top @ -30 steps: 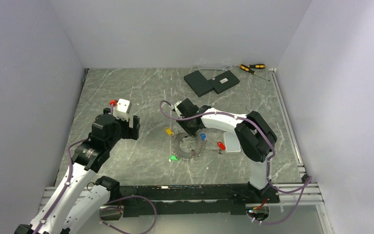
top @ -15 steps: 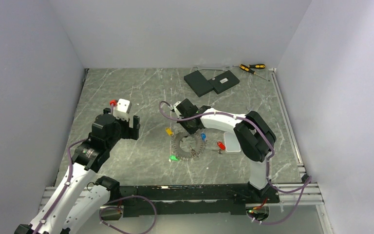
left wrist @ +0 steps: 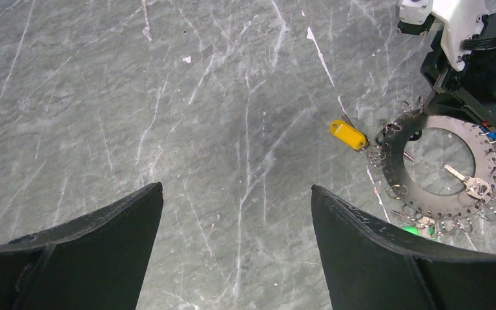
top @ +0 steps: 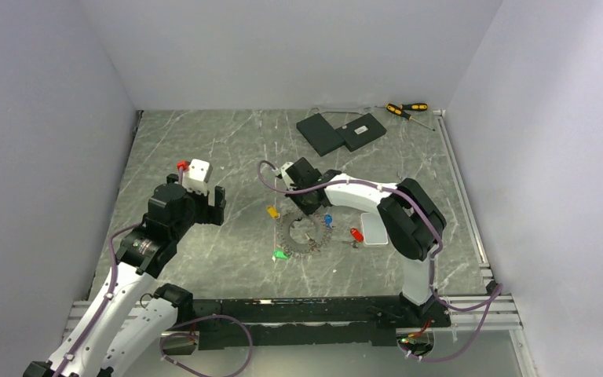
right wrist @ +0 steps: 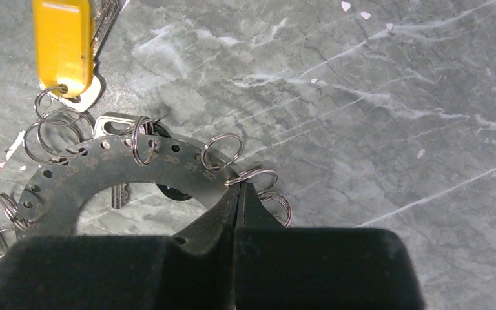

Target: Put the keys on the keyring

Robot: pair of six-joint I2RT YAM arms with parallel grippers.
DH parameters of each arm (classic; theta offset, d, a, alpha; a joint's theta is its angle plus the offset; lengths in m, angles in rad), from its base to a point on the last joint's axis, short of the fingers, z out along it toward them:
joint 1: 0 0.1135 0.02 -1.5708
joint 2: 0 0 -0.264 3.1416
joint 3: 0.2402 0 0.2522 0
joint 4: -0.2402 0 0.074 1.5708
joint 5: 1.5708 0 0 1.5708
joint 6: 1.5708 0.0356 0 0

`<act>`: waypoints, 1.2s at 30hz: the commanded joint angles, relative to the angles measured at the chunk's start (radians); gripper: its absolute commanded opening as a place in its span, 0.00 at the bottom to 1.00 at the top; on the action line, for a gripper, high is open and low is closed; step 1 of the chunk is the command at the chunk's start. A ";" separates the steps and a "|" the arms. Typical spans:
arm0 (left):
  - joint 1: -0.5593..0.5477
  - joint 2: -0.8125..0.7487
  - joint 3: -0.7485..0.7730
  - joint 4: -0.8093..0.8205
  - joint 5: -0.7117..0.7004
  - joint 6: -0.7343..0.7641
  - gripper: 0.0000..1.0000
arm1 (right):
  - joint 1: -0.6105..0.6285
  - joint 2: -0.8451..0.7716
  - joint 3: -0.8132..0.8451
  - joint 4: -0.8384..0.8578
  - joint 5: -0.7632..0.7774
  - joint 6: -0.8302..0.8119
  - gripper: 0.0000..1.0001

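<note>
The keyring (top: 288, 234), a flat dark toothed ring with small wire rings, lies mid-table; it also shows in the left wrist view (left wrist: 394, 161) and the right wrist view (right wrist: 103, 171). A yellow key (top: 272, 212) (right wrist: 62, 39) hangs at its far-left rim. A blue key (top: 328, 221), a red key (top: 356, 233) and a green key (top: 282, 254) lie around it. My right gripper (top: 307, 206) (right wrist: 239, 187) is shut, its tips on a small wire ring at the rim. My left gripper (top: 213, 206) (left wrist: 236, 186) is open and empty, left of the keyring.
Two flat black slabs (top: 340, 131) lie at the back centre. Yellow-and-black screwdrivers (top: 405, 110) lie at the back right corner. Grey walls close in the table on three sides.
My right gripper has shifted slightly toward the far left along the keyring's rim. The left arm has not moved.
</note>
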 commanded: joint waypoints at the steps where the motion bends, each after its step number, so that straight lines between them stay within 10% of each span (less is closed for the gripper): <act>1: 0.005 -0.012 0.036 0.017 0.012 -0.007 0.89 | -0.006 -0.036 -0.039 0.035 -0.046 -0.004 0.00; 31: 0.005 -0.042 0.036 0.010 0.017 -0.006 0.89 | -0.015 -0.297 -0.154 0.125 -0.243 0.118 0.00; 36: 0.005 -0.044 0.036 0.008 0.022 -0.007 0.89 | -0.015 -0.226 -0.116 0.086 -0.121 0.079 0.23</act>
